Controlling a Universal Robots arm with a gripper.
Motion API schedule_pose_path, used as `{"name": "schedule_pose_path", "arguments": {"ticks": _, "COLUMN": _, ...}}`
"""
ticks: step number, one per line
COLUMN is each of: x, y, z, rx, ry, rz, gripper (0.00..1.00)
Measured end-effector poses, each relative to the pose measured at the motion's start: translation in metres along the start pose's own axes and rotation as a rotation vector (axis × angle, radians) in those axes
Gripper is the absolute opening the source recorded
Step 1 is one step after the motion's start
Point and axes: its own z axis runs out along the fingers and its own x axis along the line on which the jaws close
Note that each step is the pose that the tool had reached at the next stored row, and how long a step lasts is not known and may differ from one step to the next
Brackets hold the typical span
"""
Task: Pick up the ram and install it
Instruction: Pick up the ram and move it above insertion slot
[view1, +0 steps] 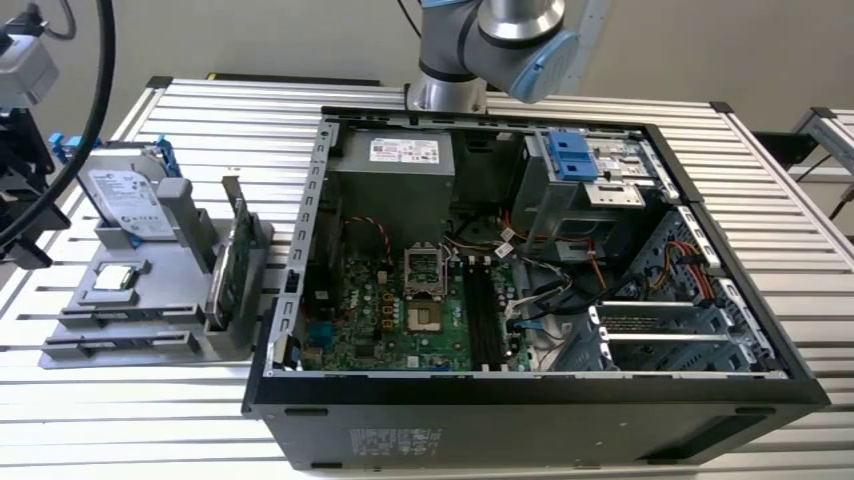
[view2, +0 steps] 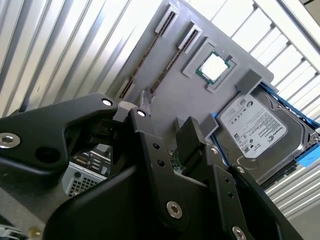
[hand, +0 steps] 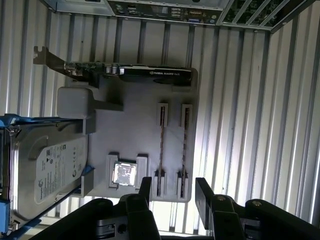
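The gripper (hand: 173, 192) is open and empty, its 2 fingers (hand: 202, 192) spread over the grey holder (hand: 135, 130) at the slot ends beside the processor chip (hand: 124, 174). The ram (hand: 161, 145) stands on edge in 1 of the holder's 2 slots, another thin stick (hand: 183, 145) alongside. A hard drive (hand: 47, 170) and a graphics card (hand: 135, 74) share the holder, near the open computer case (view1: 534, 400)

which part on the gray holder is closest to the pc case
The graphics card, standing on edge beside the case; the hard drive and processor chip sit farther off.
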Motion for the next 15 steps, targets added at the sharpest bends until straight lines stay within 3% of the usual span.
{"name": "schedule_pose_path", "arguments": {"ticks": 15, "x": -0.0002, "y": -0.0001, "z": 0.0042, "rx": 0.0003, "ry": 0.0001, "rz": -0.004, "gripper": 1.00}}
